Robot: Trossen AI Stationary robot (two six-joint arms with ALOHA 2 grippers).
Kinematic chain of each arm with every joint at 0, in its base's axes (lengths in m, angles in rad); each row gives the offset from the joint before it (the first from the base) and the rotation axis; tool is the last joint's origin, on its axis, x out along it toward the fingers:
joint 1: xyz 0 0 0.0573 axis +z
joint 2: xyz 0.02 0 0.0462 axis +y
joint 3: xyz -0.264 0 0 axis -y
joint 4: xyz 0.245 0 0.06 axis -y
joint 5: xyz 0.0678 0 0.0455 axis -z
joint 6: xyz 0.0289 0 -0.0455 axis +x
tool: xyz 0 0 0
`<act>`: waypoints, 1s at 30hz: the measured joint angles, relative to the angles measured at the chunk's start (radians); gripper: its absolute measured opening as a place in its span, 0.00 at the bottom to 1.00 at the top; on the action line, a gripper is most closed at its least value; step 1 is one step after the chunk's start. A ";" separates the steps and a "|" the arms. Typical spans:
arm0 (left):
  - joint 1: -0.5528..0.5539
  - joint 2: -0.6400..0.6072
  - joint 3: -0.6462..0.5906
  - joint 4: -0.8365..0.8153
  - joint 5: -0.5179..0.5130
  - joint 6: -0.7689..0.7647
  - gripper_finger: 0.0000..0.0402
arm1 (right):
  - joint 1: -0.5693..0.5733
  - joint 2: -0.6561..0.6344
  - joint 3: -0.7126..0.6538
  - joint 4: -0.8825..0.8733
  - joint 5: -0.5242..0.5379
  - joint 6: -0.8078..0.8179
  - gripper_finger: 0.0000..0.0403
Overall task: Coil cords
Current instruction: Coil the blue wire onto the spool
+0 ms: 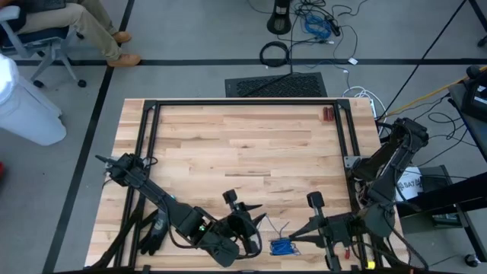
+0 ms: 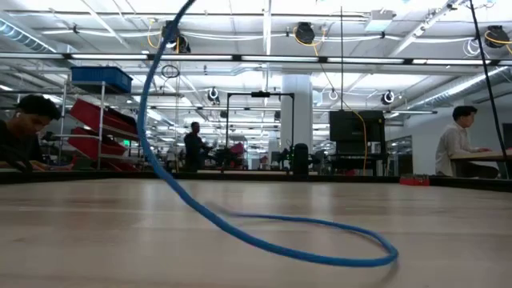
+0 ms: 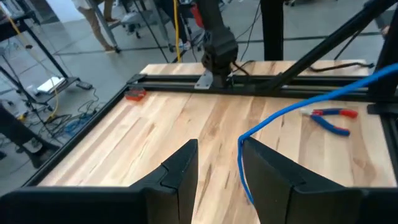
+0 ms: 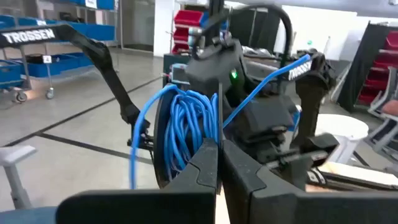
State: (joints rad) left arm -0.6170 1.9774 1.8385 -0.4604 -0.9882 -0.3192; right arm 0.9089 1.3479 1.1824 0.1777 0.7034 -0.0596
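A: Where did we have the cord [image 1: 283,246] at that moment?

B: On the high view it sat near the table's [image 1: 243,148] six o'clock edge, a small blue bundle between our two claws. The right claw [image 1: 298,236] came in from about three o'clock of the bundle, and its wrist view showed the fingers pressed together on the thin black rim of the cord's spool, so we judged it clamped on the rim.

A: And the left claw [image 1: 262,221]?

B: Just at ten o'clock of the bundle. Its fingers [image 3: 180,171] stood apart, and the free blue tail [image 3: 298,106] ran up past the gap between them; we could not tell whether it touched either finger, and we saw no grip on it. The low view showed a loose run of cord [image 2: 320,240] lying in a wide loop on the table and rising out of the top of the view.

A: So which step were we on?

B: Mid-coil, as we judged it: most of the cord was already wound and held by the right claw, with a tail left to bring in.

A: What did the next move call for?

B: We thought the left claw had to close on that tail and lead it round the bundle, while the right kept the spool's rim pinched. The red-handled pliers [image 3: 333,118] lay apart from the cord, out of the way.
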 joint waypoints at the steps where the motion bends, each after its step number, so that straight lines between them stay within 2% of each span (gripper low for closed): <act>1: 0.001 0.000 0.000 -0.019 0.000 -0.015 0.33 | 0.005 0.000 0.000 0.009 -0.001 -0.006 0.00; 18: -0.001 0.000 0.000 -0.197 -0.001 -0.095 0.33 | 0.037 0.000 0.000 0.043 -0.002 -0.050 0.00; 25: -0.038 -0.024 0.000 -0.277 0.001 -0.121 0.33 | 0.050 -0.002 0.000 0.043 0.005 -0.055 0.00; 30: -0.074 -0.048 0.000 -0.289 -0.014 -0.146 0.33 | 0.049 -0.003 0.000 0.008 0.082 -0.041 0.00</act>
State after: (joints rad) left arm -0.6914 1.9290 1.8386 -0.7490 -1.0021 -0.4652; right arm 0.9577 1.3445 1.1824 0.1856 0.7857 -0.1011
